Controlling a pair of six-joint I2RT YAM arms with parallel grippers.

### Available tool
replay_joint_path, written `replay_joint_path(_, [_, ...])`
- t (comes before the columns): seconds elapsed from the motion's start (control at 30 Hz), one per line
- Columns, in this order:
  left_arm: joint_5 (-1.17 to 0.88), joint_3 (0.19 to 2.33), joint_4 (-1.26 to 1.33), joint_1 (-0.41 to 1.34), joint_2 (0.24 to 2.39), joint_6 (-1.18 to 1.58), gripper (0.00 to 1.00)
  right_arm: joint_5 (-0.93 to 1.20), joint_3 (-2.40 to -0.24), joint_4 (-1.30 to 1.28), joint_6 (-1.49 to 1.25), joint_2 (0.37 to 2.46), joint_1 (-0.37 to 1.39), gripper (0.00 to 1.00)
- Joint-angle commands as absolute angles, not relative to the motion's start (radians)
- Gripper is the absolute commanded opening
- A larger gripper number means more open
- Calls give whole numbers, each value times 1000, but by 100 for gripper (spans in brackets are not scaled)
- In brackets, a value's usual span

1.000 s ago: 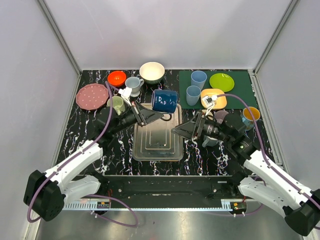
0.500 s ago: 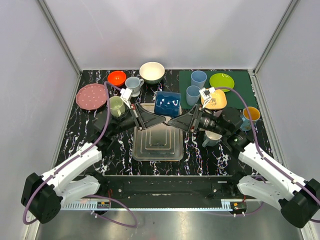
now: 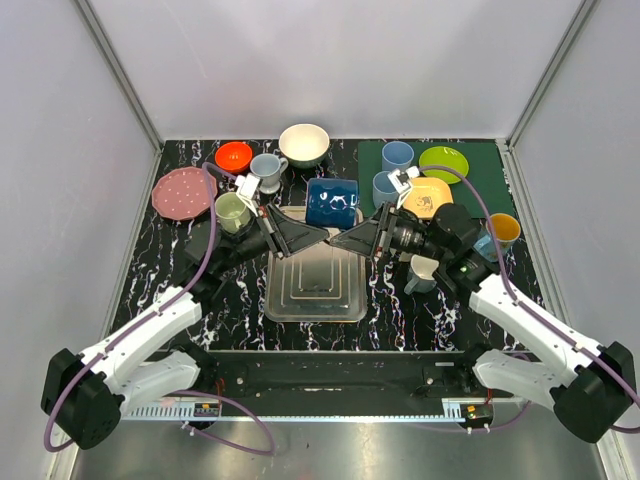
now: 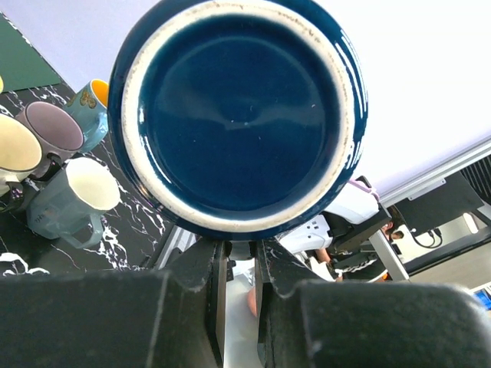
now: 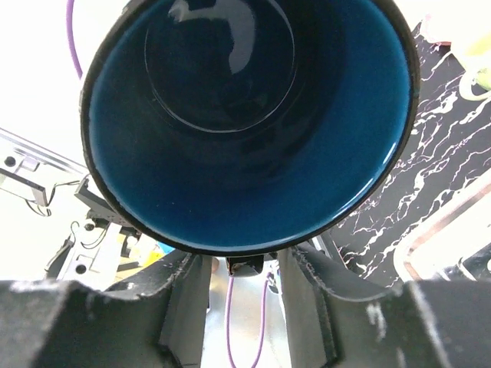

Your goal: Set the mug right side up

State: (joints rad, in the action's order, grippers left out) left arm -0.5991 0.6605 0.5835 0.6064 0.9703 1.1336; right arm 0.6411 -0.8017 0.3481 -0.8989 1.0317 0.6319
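Note:
The dark blue mug (image 3: 332,203) lies on its side in the air above the far end of the clear tray (image 3: 275,300). My left gripper (image 3: 322,238) is shut on the mug's underside handle. The left wrist view shows the mug's base (image 4: 238,115) just above my nearly closed fingers (image 4: 239,253). My right gripper (image 3: 342,240) meets it from the right, tip to tip. The right wrist view looks into the mug's blue mouth (image 5: 245,115). The right gripper (image 5: 244,264) stands under the rim with its fingers apart, either side of a small dark piece.
Behind the tray stand a white bowl (image 3: 304,143), an orange bowl (image 3: 234,155), a grey mug (image 3: 266,168), a pink plate (image 3: 184,192) and a green cup (image 3: 232,211). On the right, a green mat (image 3: 480,195) carries blue cups and plates. A pale mug (image 3: 424,272) sits beside my right arm.
My right gripper has swung left and up to the mug, its jaws narrowing. The left gripper kept its hold and the mug stayed about where it was.

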Motion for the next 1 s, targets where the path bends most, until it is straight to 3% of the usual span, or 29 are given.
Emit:
replay_joint_path(0.0, [-667,718,667,660,965,1106,0,660,-873,446,-922,1063,635,41])
replay_joint_path(0.07, [-670,721,666,667,968,1101,0,664,-876,460,-930,1071,635,35])
replay_joint_path(0.23, [-684,721,661,681,974,1091,0,693,-884,500,-963,1103,634,1])
replay_joint_path(0.43, [-678,712,606,683,950,1046,0,634,-879,421,-905,1050,627,0])
replay_joint_path(0.47, [-664,712,577,683,934,1029,6,611,-888,373,-876,1036,626,0])
replay_joint_path(0.53, [-612,718,466,681,914,962,27,534,-944,166,-740,987,627,0])
replay_joint_path(0.57, [-598,725,433,681,893,942,46,500,-965,93,-700,973,627,0])
replay_joint_path(0.67, [-523,733,330,675,849,871,66,367,-1049,-200,-543,936,627,0])
replay_joint_path(0.93, [-375,723,160,631,804,804,71,30,-1107,-607,-413,850,627,0])
replay_joint_path(0.97, [-356,721,138,627,795,799,71,-91,-1118,-653,-411,844,627,0])
